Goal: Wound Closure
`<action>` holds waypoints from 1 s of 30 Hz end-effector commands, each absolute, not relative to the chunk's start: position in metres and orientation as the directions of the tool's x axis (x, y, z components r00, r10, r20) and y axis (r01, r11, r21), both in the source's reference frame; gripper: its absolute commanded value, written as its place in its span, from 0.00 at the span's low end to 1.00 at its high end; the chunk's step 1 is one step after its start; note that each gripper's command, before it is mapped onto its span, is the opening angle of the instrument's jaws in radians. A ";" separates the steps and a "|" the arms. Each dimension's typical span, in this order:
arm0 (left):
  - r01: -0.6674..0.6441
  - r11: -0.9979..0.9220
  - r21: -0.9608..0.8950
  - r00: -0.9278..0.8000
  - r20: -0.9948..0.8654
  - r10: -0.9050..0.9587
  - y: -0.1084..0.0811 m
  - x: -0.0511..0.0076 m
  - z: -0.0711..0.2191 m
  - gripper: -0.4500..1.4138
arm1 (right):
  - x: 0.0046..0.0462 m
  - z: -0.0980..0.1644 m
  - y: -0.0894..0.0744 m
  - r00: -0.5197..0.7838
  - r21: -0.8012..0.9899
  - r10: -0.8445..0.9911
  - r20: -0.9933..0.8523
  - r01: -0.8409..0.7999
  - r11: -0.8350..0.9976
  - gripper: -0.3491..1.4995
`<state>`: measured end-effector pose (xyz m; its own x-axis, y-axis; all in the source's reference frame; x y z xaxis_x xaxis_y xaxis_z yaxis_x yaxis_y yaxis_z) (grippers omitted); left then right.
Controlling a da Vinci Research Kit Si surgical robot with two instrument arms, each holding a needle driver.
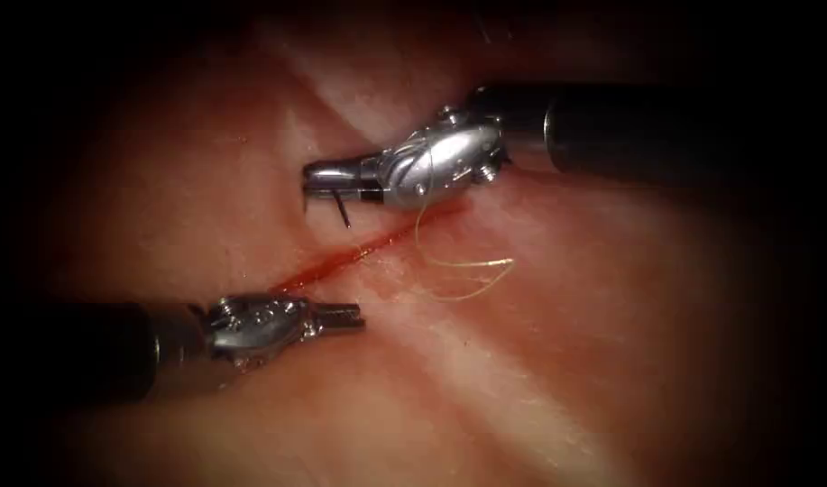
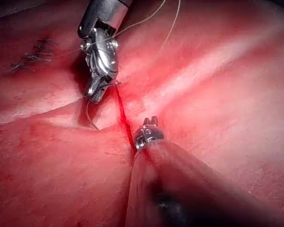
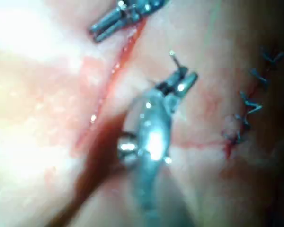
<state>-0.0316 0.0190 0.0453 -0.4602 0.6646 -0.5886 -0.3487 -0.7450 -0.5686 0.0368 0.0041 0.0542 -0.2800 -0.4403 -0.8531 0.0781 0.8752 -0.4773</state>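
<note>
The needle (image 1: pixel 343 209) sits in the right tool (image 1: pixel 323 180), clamped across the jaw tips. In the endoscope view we see a short dark length of it hanging down from the jaws toward the tissue (image 1: pixel 206 180), just above the lower half of the cut (image 1: pixel 341 261). In the left wrist view the needle (image 2: pixel 91 116) curves down from those jaws in a thin arc, its lower end close to the tissue surface; we cannot tell whether the point has entered. We cannot make out where along its curve the grip lies.

The right tool's jaws are closed on the needle. The tool lies nearly level, shaft coming in from the right, tips to the left of the cut's upper end.

The thread (image 1: pixel 458 271) trails from the right tool's wrist, drops down and lies in a loose pale loop on the tissue to the right of the cut. In the left wrist view we see thread (image 2: pixel 151 19) running up past the tool's shaft.

Red fluid (image 1: pixel 323 266) fills the cut along its slanting line.

The left tool (image 1: pixel 345 316) rests low, at the lower end of the cut, tips pointing right. Its jaws look slightly parted and hold nothing. In the right wrist view the left tool (image 3: pixel 102 28) lies beside the cut's red line.

In the right wrist view we note a row of dark stitches (image 3: pixel 251 104) on the tissue, well apart from the cut.
</note>
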 end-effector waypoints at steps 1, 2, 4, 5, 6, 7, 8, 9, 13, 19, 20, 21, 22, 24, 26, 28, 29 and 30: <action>-0.348 -0.745 -0.569 -0.460 -0.589 0.664 0.019 -0.0322 0.046 0.27 | 0.0377 0.055 0.004 -0.286 -0.480 -0.439 -0.852 0.089 0.873 0.00; -0.348 -0.745 -0.569 -0.460 -0.589 0.664 0.019 -0.0322 0.046 0.27 | 0.0377 0.055 0.004 -0.286 -0.482 -0.440 -0.851 0.095 0.871 0.00; -0.348 -0.745 -0.569 -0.460 -0.589 0.664 0.019 -0.0322 0.046 0.27 | 0.0378 0.055 0.004 -0.287 -0.477 -0.432 -0.855 0.110 0.872 0.00; -0.348 -0.745 -0.569 -0.460 -0.589 0.664 0.019 -0.0322 0.046 0.27 | 0.0378 0.055 0.003 -0.290 -0.471 -0.422 -0.859 0.122 0.874 0.00; -0.348 -0.745 -0.569 -0.460 -0.589 0.664 0.019 -0.0322 0.046 0.27 | 0.0379 0.056 0.003 -0.289 -0.468 -0.418 -0.861 0.131 0.874 0.00; -0.348 -0.745 -0.569 -0.460 -0.589 0.664 0.019 -0.0322 0.046 0.27 | 0.0381 0.056 0.003 -0.290 -0.467 -0.415 -0.862 0.137 0.874 0.00; -0.348 -0.745 -0.569 -0.460 -0.589 0.664 0.019 -0.0322 0.046 0.27 | 0.0381 0.056 0.003 -0.290 -0.467 -0.415 -0.862 0.137 0.874 0.00; -0.348 -0.745 -0.569 -0.460 -0.589 0.664 0.019 -0.0322 0.046 0.27 | 0.0384 0.056 0.003 -0.292 -0.462 -0.407 -0.866 0.153 0.874 0.00; -0.348 -0.745 -0.569 -0.460 -0.589 0.664 0.019 -0.0322 0.046 0.27 | 0.0384 0.057 0.002 -0.280 -0.440 -0.383 -0.881 0.181 0.880 0.00; -0.348 -0.745 -0.569 -0.460 -0.589 0.664 0.019 -0.0322 0.046 0.27 | 0.0381 0.058 0.003 -0.264 -0.384 -0.327 -0.908 0.203 0.901 0.00; -0.348 -0.745 -0.569 -0.460 -0.589 0.664 0.019 -0.0322 0.046 0.25 | 0.0381 0.058 0.003 -0.255 -0.366 -0.311 -0.915 0.204 0.908 0.00; -0.337 -0.749 -0.570 -0.462 -0.593 0.659 0.019 -0.0321 0.046 0.23 | 0.0382 0.058 0.003 -0.236 -0.318 -0.268 -0.934 0.208 0.925 0.00; -0.337 -0.752 -0.567 -0.463 -0.595 0.657 0.019 -0.0320 0.046 0.23 | 0.0382 0.058 0.003 -0.230 -0.299 -0.251 -0.940 0.209 0.931 0.00; -0.335 -0.754 -0.565 -0.466 -0.595 0.654 0.019 -0.0320 0.046 0.23 | 0.0383 0.058 0.004 -0.215 -0.244 -0.198 -0.956 0.216 0.945 0.00; -0.334 -0.755 -0.565 -0.469 -0.595 0.653 0.019 -0.0319 0.047 0.23 | 0.0383 0.058 0.004 -0.208 -0.222 -0.176 -0.962 0.225 0.949 0.00; -0.334 -0.755 -0.564 -0.469 -0.595 0.652 0.019 -0.0319 0.047 0.23 | 0.0383 0.058 0.004 -0.201 -0.224 -0.178 -0.963 0.235 0.946 0.00; -0.335 -0.755 -0.563 -0.470 -0.595 0.652 0.019 -0.0317 0.047 0.23 | 0.0384 0.058 0.003 -0.193 -0.230 -0.183 -0.964 0.260 0.938 0.00; -0.337 -0.756 -0.562 -0.470 -0.595 0.652 0.019 -0.0317 0.047 0.23 | 0.0384 0.058 0.003 -0.192 -0.234 -0.186 -0.964 0.267 0.935 0.00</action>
<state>-0.0311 0.0187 0.0461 -0.4698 0.6518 -0.5953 -0.3366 -0.7557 -0.5618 0.0375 0.0026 0.0579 -0.1892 -0.1783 -0.9656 0.2709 0.9357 -0.2259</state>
